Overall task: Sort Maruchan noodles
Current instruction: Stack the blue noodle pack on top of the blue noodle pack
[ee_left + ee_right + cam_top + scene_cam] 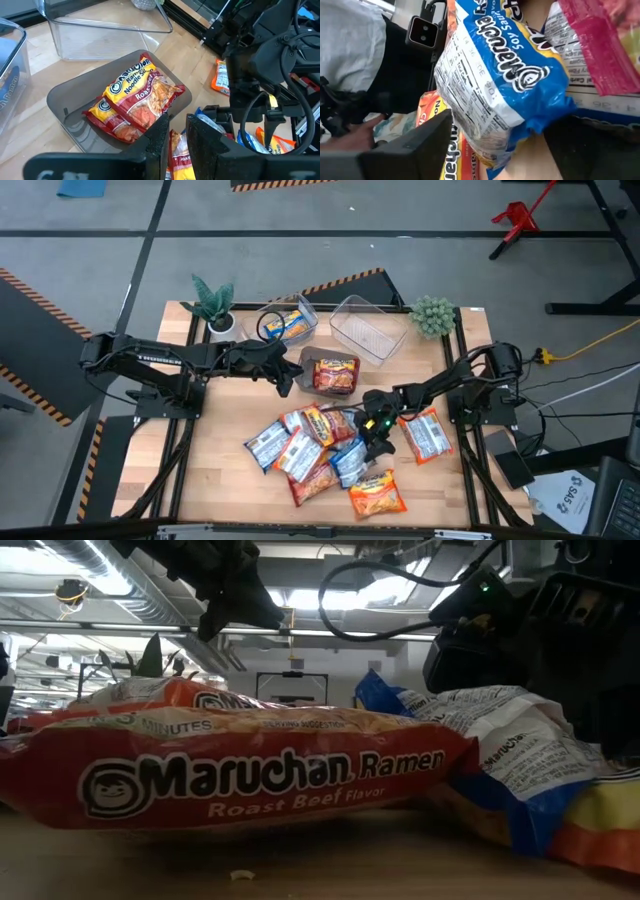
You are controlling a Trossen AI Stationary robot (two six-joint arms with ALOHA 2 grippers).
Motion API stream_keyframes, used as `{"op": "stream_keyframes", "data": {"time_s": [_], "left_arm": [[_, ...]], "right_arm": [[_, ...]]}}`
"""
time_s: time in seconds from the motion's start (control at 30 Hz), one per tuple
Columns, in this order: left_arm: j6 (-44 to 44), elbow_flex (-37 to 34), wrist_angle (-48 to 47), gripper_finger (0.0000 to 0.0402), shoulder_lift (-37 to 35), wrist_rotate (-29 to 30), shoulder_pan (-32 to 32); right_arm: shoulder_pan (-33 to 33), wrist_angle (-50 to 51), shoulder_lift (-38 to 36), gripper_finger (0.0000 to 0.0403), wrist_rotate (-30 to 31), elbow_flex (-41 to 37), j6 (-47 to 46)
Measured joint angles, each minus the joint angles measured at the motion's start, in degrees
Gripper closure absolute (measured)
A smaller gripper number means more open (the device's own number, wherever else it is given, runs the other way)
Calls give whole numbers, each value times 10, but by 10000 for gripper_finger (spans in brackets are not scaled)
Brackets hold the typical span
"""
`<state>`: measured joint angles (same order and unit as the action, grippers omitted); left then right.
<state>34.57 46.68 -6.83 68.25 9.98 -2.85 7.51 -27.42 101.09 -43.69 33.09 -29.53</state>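
Right now the right gripper [372, 438] is down in the heap of noodle packets [320, 452] at the middle of the table [215, 470], and its wrist view shows a blue packet [510, 70] lying between its two fingers, which stand apart on either side of it without yet pinching. So the step in hand looks like a pick from the heap, with a blue wrapper as the likely choice. The left gripper [283, 377] hovers just beside the grey bin [60, 97], its fingers [159, 145] drawn nearly together with nothing between them; two red-and-yellow packets [135, 100] already lie in that bin. A blue-and-yellow packet [290, 326] sits in the clear bin [302, 308] at the far side, next to a second clear bin [370, 328] that holds nothing, and one packet [425, 433] lies apart to the right of the heap. Next, I judge, the right fingers need to close squarely on the blue packet alone, since neighbouring wrappers overlap it and the crinkly plastic could slip or drag another along, then lift clear before carrying it to the bin with its match.
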Motion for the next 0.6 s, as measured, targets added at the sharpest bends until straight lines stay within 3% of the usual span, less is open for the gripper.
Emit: {"op": "stream_keyframes", "data": {"time_s": [0.2,0.47,0.6], "left_arm": [[8,0,0,343,0,0,0],[11,0,0,343,0,0,0],[11,0,0,343,0,0,0]], "right_arm": [[0,4,0,232,0,1,13],[0,7,0,385,-46,1,13],[0,9,-5,390,-62,1,-8]]}}
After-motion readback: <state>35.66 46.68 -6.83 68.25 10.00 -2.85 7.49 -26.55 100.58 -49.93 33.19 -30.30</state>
